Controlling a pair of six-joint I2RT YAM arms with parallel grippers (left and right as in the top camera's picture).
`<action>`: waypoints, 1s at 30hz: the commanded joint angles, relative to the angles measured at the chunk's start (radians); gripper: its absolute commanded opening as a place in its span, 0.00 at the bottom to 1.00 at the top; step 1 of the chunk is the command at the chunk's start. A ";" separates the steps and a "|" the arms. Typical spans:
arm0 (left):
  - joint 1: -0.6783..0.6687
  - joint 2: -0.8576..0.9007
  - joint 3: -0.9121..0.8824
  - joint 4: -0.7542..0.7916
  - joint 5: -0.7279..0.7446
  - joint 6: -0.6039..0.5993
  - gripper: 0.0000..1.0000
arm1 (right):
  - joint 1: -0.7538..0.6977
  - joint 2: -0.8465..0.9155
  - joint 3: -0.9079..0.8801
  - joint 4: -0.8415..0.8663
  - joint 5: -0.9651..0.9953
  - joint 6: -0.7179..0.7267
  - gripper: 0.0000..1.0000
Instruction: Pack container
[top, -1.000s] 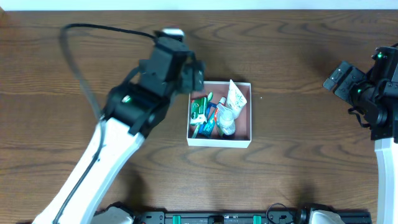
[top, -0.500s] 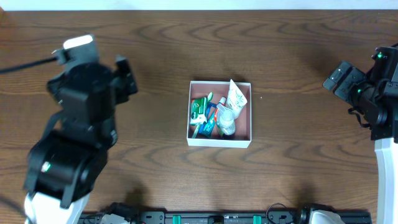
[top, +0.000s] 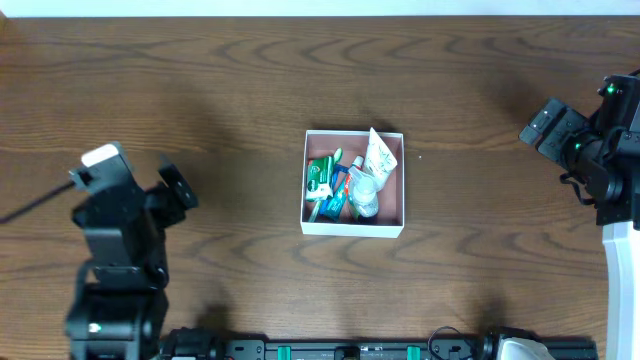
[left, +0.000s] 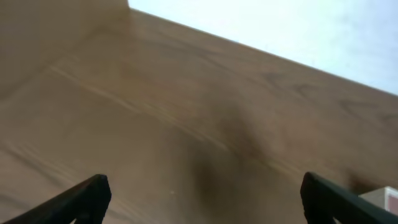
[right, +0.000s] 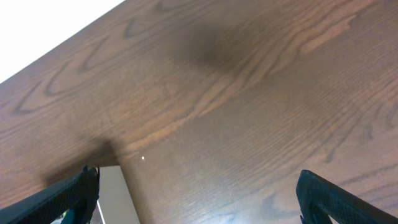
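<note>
The container (top: 353, 228) is a square white-walled box with a pink-brown inside, at the table's middle. It holds several toiletries: a green packet (top: 319, 175), a white tube (top: 379, 153), a clear small bottle (top: 364, 188) and blue items. My left gripper (top: 178, 184) is open and empty at the left, well away from the box. My right gripper (top: 540, 124) is open and empty at the far right. A corner of the box shows in the left wrist view (left: 388, 198) and in the right wrist view (right: 115, 194).
The dark wood table (top: 480, 250) runs to a white edge at the back. A black rail (top: 350, 349) lies along the front edge. A black cable (top: 30, 207) trails off the left arm.
My left arm has pulled back from the box's left rim toward the front left, with its gripper open and empty. The right arm has not moved.
</note>
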 joint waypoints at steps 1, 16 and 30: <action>0.025 -0.083 -0.151 0.074 0.085 0.008 0.98 | -0.005 -0.003 0.003 -0.002 0.000 0.011 0.99; 0.039 -0.441 -0.599 0.130 0.109 -0.051 0.98 | -0.005 -0.003 0.003 -0.002 0.000 0.011 0.99; 0.039 -0.496 -0.698 0.128 0.108 -0.055 0.98 | -0.005 -0.003 0.003 -0.002 0.000 0.011 0.99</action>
